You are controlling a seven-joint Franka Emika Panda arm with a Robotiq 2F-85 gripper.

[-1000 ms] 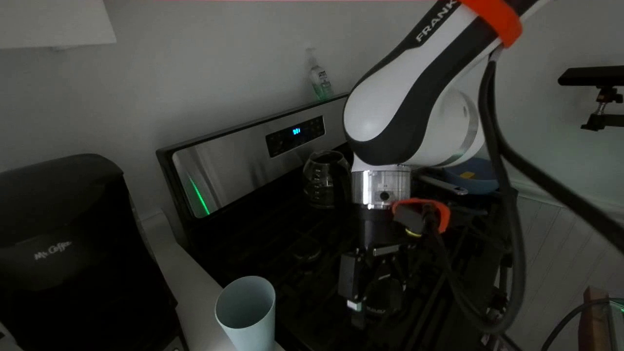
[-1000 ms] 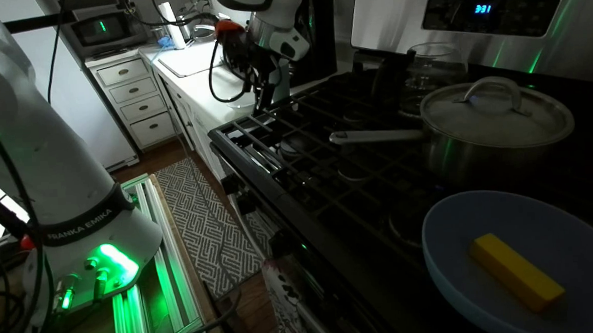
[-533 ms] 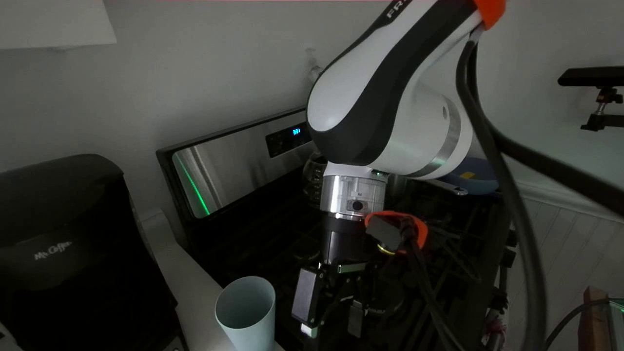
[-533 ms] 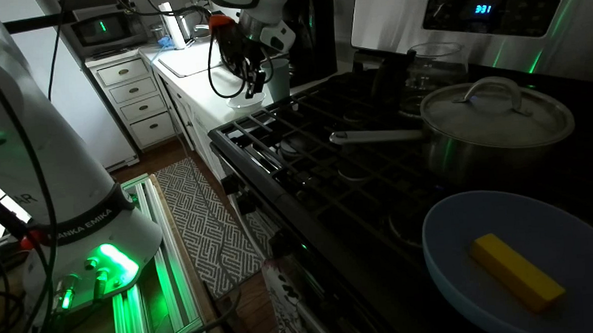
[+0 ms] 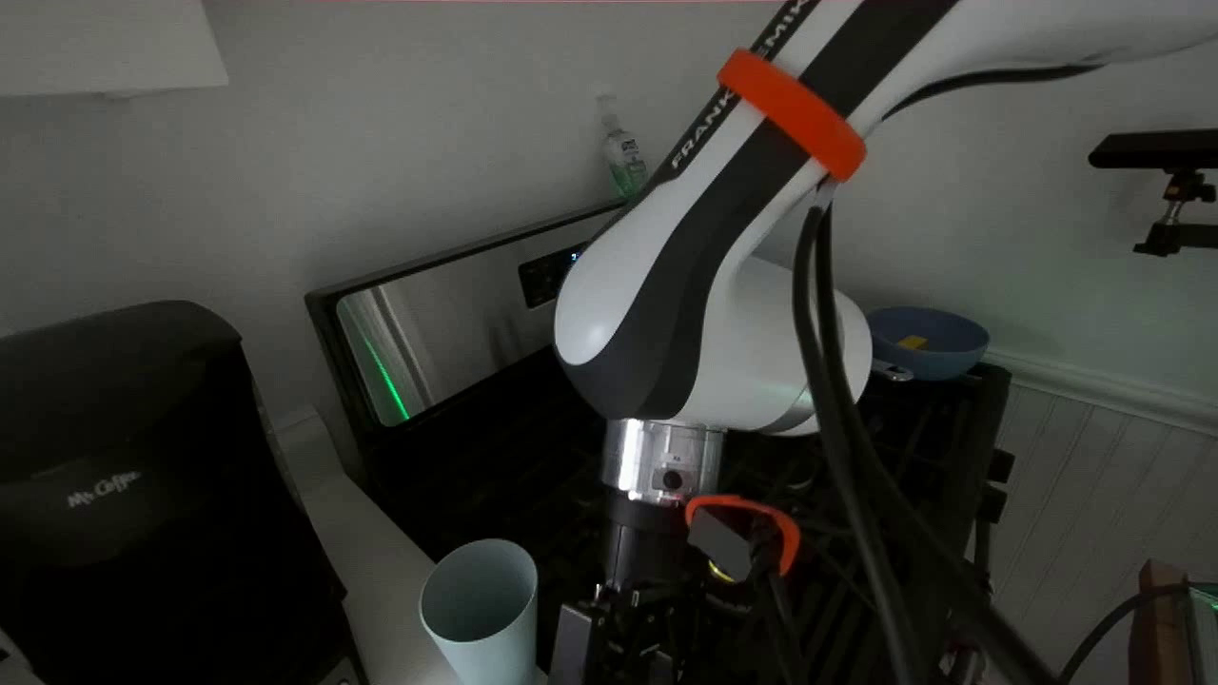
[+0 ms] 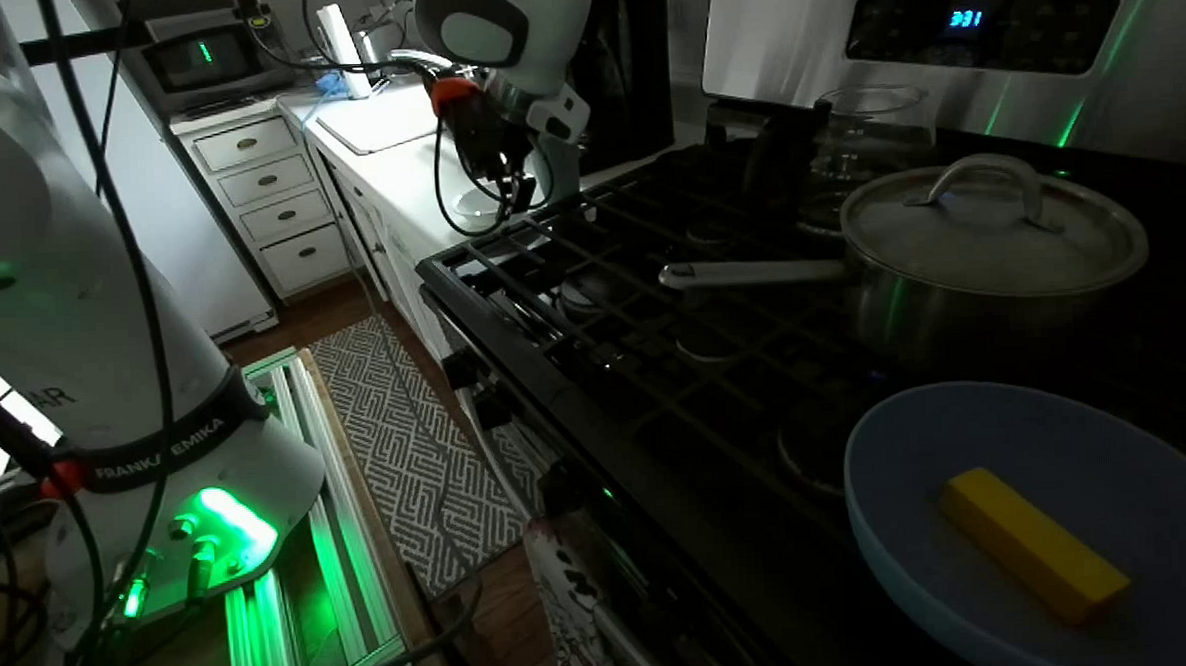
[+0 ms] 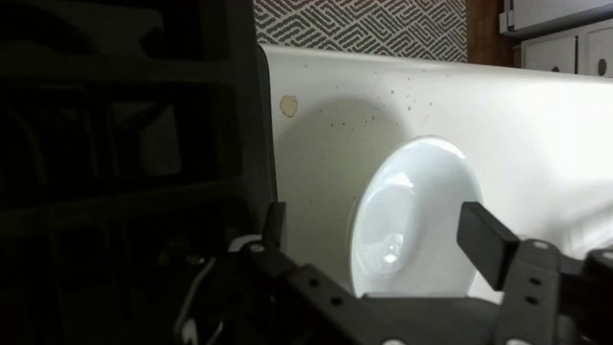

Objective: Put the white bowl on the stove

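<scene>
The white bowl [image 7: 431, 191] sits on the white counter beside the stove's edge, in the wrist view. It also shows in an exterior view [image 6: 474, 210], partly covered by the gripper and a cable. My gripper [image 7: 378, 230] is open above the bowl. In the wrist view the bowl lies between the fingers, and the right finger [image 7: 486, 244] overlaps its right rim; I cannot tell whether they touch. The gripper also shows in both exterior views [image 5: 617, 661] [image 6: 517, 191]. The stove [image 6: 645, 371] is black with dark grates; its steel back panel [image 5: 438, 342] is partly behind the arm.
A tall pale cup [image 5: 481, 599] stands on the counter close to the gripper. A black coffee maker [image 5: 133, 457] is beyond it. A lidded pot [image 6: 990, 246], a glass carafe [image 6: 874, 131] and a blue dish [image 6: 903, 550] with a yellow block [image 6: 1033, 544] are on the stove.
The gripper has moved across from over the stove's edge toward the counter and has come down lower beside the cup. It stays open. The bowl has not visibly moved.
</scene>
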